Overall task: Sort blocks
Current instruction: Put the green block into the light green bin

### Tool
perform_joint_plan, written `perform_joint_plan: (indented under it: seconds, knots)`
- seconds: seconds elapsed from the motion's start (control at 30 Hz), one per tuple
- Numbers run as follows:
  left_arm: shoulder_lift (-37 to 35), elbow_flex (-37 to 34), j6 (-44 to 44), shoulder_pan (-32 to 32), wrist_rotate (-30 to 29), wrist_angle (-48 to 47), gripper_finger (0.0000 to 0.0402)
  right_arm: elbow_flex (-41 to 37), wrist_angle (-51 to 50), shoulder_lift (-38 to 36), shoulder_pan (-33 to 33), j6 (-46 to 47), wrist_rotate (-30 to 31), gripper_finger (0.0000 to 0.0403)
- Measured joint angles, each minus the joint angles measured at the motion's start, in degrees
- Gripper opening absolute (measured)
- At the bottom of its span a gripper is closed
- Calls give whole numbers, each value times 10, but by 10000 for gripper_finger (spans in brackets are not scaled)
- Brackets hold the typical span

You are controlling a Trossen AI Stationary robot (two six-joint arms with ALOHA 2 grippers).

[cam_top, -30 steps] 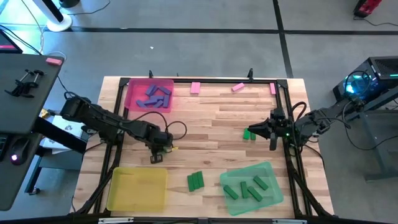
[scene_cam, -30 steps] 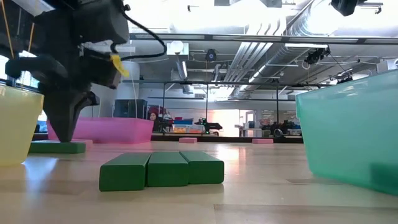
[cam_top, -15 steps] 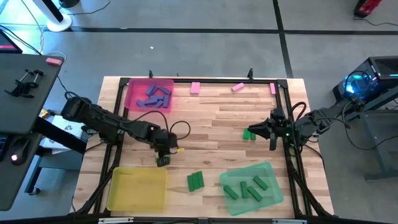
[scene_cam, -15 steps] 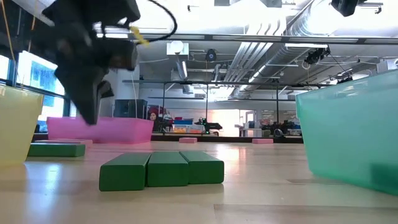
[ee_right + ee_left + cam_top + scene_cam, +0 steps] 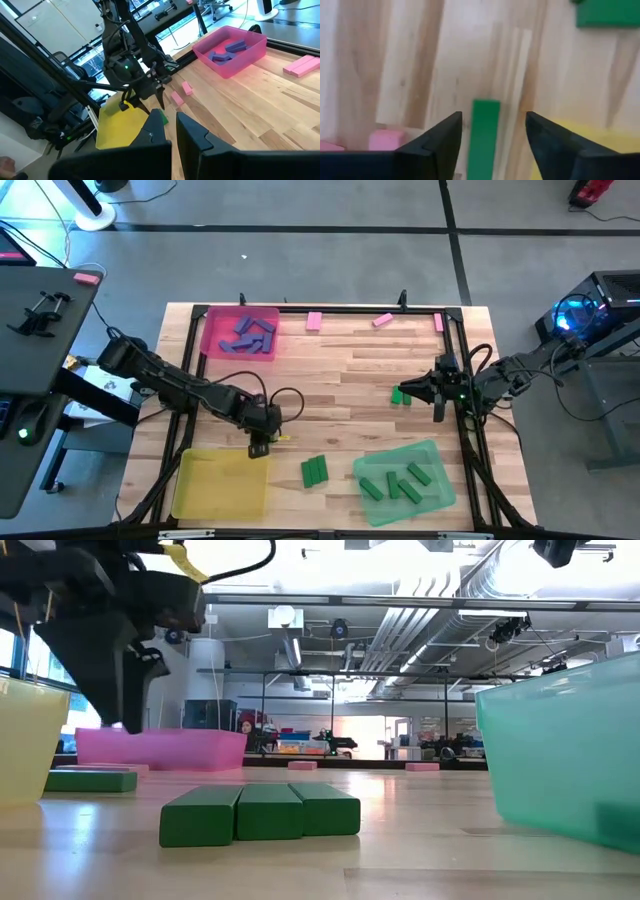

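Wooden planks make up the worktop (image 5: 340, 370), with three shallow trays on it: a pink tray (image 5: 212, 330) at the far left corner, a yellow tray (image 5: 190, 500) at the near left corner and a green tray (image 5: 440, 455) toward the near right. Sorting looks partly done: purple blocks (image 5: 248, 335) lie heaped in the pink tray and several green blocks (image 5: 400, 483) in the green tray, while the yellow tray looks bare (the wrist view shows nothing in the part it sees). Left over are four pink blocks (image 5: 314, 321) along the far edge, a set of three green blocks (image 5: 314, 471) side by side near the near edge, and a single green block (image 5: 483, 131) on the wood just beside the yellow tray's far edge. That block lies flat, its long axis running straight ahead of the left gripper (image 5: 490, 137), whose fingers stand released on either side of the block's line, above it and gripping nothing. A small pink block (image 5: 385, 141) sits close beside it. The right gripper (image 5: 415, 390) waits near the right edge, fingers clenched, with nothing at its tip; two green blocks lie on the table well below it.
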Motion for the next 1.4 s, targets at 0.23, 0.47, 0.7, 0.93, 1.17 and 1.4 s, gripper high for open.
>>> perform_joint_plan:
  seconds: [0.23, 0.47, 0.7, 0.93, 1.17, 1.4]
  knots:
    - [44, -12, 0, 1, 27, 5, 233, 0, -3, 0, 0, 0, 0, 0]
    - [101, -9, 7, 1, 30, 21, 234, 0, -3, 0, 0, 0, 0, 0]
    - [121, -2, 31, 14, 21, 3, 102, 0, -2, 0, 0, 5, 0, 0]
    - [54, 36, 82, 62, -11, 10, 47, 0, 4, 0, 0, 6, 0, 0]
    - [-24, 120, 192, 118, -40, 99, 47, 0, 65, 1, 0, 12, -48, 0]
    - [39, 217, 247, 159, 5, 332, 47, 0, 127, 21, 0, 47, -99, 0]
